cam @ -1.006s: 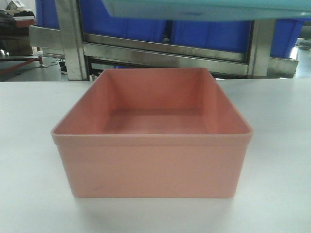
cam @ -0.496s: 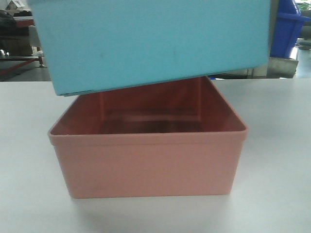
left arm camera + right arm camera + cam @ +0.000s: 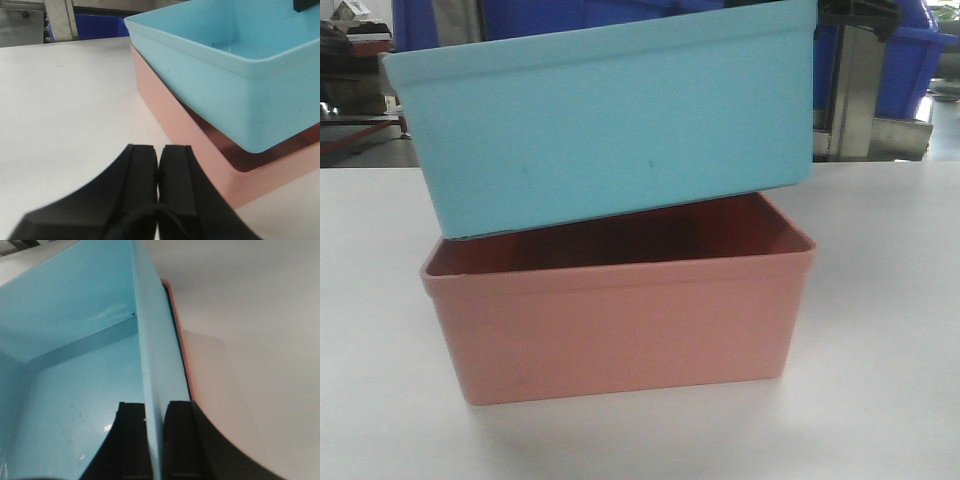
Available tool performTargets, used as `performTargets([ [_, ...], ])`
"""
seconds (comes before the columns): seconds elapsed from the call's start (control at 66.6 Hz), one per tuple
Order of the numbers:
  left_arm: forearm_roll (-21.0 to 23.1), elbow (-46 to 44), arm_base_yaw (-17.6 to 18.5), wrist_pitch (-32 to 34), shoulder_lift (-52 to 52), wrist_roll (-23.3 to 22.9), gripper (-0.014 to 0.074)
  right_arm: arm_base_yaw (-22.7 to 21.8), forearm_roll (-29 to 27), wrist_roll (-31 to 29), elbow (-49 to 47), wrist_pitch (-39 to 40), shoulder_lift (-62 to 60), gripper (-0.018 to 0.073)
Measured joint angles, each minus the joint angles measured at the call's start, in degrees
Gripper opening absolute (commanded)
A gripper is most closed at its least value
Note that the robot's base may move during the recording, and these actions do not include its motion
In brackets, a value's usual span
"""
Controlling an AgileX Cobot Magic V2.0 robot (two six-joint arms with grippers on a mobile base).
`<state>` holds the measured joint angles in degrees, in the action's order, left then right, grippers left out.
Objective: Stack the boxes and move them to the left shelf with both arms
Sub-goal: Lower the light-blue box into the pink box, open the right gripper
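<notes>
The salmon pink box (image 3: 620,330) stands on the white table (image 3: 880,300). The light blue box (image 3: 610,125) sits tilted in its mouth, left end lower and partly inside. Both show in the left wrist view, the blue box (image 3: 235,80) over the pink box (image 3: 200,145). My right gripper (image 3: 154,407) is shut on the blue box's wall (image 3: 150,350), one finger inside and one outside; the pink rim (image 3: 176,325) runs beside it. My left gripper (image 3: 159,150) is shut and empty, over the table left of the boxes. The left shelf is out of view.
Dark blue storage bins (image 3: 910,60) and a steel rack post (image 3: 850,90) stand behind the table. More bins and a post (image 3: 60,20) show at the far edge in the left wrist view. Bare white table surrounds the boxes.
The light blue box has come down from above the frame into the pink box's mouth. The pink box has turned slightly on the table.
</notes>
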<state>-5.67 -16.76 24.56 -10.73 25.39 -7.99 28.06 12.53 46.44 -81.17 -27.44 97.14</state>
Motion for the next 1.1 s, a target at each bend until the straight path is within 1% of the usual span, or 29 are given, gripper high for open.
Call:
performTargets([
  [0.18,0.0,0.0,0.0,0.0,0.0,0.0,-0.0009,0.0,1.0,0.0,4.18,7.16,0.0,0.0057],
  [0.526,0.0,0.0,0.0,0.0,0.0,0.0,-0.0009,0.0,1.94,0.82,17.23,22.1,-0.2,0.0057],
  [0.691,0.0,0.0,0.0,0.0,0.0,0.0,-0.0009,0.0,5.31,1.06,18.57,23.66,-0.2,0.0057],
  [0.781,0.0,0.0,0.0,0.0,0.0,0.0,-0.0009,0.0,7.27,1.1,18.7,23.65,-0.2,0.0072],
  [0.871,0.0,0.0,0.0,0.0,0.0,0.0,-0.0006,0.0,8.37,1.19,18.79,23.78,-0.2,0.0172],
  [0.886,0.0,0.0,0.0,0.0,0.0,0.0,-0.0003,0.0,8.51,1.23,18.79,23.78,-0.25,0.0221],
  [0.946,0.0,0.0,0.0,0.0,0.0,0.0,0.0026,0.0,8.77,1.32,18.79,24.14,-0.49,0.0332],
  [0.961,0.0,0.0,0.0,0.0,0.0,0.0,0.0036,0.0,8.92,1.32,18.79,24.26,-0.61,0.0374],
  [1.006,0.27,0.0,0.0,0.0,0.0,0.0,0.0073,0.0,9.37,1.32,18.79,24.36,-1.01,0.0451],
  [1.036,0.44,0.0,0.0,0.0,0.0,0.0,0.0113,0.0,9.96,1.32,18.79,24.36,-1.49,0.0505],
  [1.096,1.32,0.0,0.0,0.0,0.0,0.0,0.0191,0.0,11.25,1.32,18.79,24.36,-2.15,0.0571],
])
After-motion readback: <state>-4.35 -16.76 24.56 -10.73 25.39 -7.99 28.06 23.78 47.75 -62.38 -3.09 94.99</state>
